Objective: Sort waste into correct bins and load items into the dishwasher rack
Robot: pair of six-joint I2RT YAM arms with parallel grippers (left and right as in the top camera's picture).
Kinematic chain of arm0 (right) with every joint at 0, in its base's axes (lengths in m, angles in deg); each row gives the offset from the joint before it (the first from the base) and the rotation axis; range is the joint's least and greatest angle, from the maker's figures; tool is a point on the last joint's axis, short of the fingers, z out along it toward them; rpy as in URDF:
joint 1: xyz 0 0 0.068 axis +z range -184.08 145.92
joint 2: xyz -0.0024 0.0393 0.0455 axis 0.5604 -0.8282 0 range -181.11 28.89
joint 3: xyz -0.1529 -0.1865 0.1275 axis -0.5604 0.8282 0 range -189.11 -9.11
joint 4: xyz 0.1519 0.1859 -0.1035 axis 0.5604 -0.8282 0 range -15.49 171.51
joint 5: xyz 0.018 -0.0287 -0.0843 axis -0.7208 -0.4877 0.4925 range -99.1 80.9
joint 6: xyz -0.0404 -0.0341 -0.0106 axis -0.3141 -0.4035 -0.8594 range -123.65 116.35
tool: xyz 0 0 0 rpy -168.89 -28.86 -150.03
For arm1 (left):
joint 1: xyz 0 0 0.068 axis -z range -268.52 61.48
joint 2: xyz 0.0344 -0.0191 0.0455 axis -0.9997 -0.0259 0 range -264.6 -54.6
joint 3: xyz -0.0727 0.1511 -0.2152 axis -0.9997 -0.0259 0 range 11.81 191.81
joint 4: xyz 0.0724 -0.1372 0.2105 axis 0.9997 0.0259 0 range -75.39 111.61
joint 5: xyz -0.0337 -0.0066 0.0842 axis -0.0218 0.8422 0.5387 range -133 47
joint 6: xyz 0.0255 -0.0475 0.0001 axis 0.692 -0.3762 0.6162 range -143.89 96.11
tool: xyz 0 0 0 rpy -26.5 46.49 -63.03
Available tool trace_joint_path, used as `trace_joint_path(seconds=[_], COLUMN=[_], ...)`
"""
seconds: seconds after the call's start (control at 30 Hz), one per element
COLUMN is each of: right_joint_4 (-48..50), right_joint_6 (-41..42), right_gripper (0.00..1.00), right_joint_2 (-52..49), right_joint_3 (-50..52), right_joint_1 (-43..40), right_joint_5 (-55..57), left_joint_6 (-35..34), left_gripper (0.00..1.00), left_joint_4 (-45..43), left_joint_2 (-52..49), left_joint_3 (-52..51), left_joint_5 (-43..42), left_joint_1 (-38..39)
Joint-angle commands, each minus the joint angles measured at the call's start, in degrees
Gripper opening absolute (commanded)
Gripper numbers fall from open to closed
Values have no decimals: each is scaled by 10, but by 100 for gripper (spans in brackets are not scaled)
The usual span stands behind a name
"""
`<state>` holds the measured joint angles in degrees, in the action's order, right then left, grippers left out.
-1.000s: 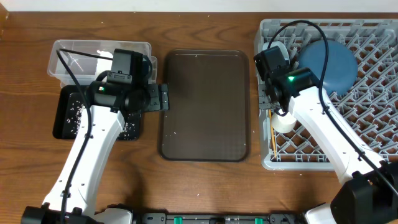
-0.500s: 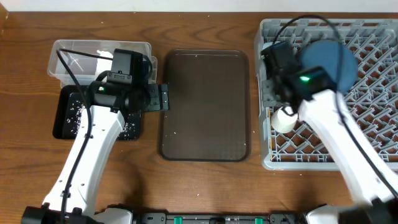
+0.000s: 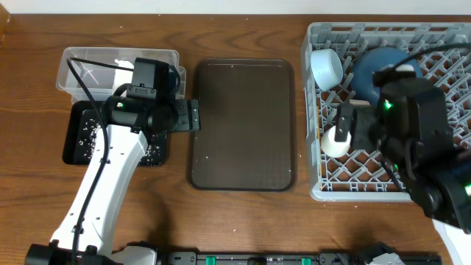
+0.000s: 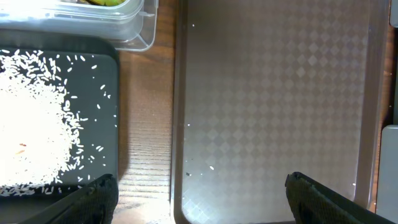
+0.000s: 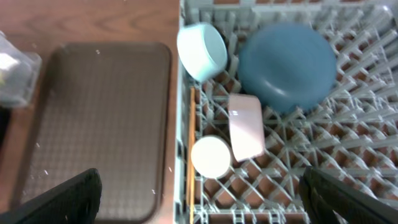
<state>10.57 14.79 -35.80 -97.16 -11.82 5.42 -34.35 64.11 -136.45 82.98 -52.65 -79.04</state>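
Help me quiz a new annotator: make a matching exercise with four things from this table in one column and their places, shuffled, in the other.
Things:
1. rice
2. light-blue bowl
3. chopsticks
4. brown tray

Places:
A. on the table between the black tray and the rack
B. in the black tray
C. in the rack's far left corner
D. along the rack's left wall

Pairs: 1-B, 2-C, 3-D, 4-A
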Motion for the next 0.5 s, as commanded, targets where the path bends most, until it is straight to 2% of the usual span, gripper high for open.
trace_joint_path(seconds=[0.0, 0.1, 0.27, 0.33, 0.47], right_joint_4=[-40, -77, -37, 3, 153], right_joint_6=[-3, -2, -3, -3, -14], right_gripper=[99, 99, 99, 99, 99], right_joint_2=[17, 18, 9, 14, 73], right_joint_3=[-1, -1, 15, 40, 149], right_joint_1=[-9, -9, -17, -36, -89], right_joint_5=[16, 16, 43, 49, 14], left_joint_6=[3, 3, 3, 3, 3], left_gripper=[89, 89, 89, 89, 89], left_joint_4=[2, 2, 2, 2, 2], left_joint_2=[6, 6, 6, 6, 6], left_joint_3=[10, 10, 10, 10, 10], left_joint_5=[8, 8, 7, 8, 8], left_joint_1=[-2, -2, -2, -2, -2])
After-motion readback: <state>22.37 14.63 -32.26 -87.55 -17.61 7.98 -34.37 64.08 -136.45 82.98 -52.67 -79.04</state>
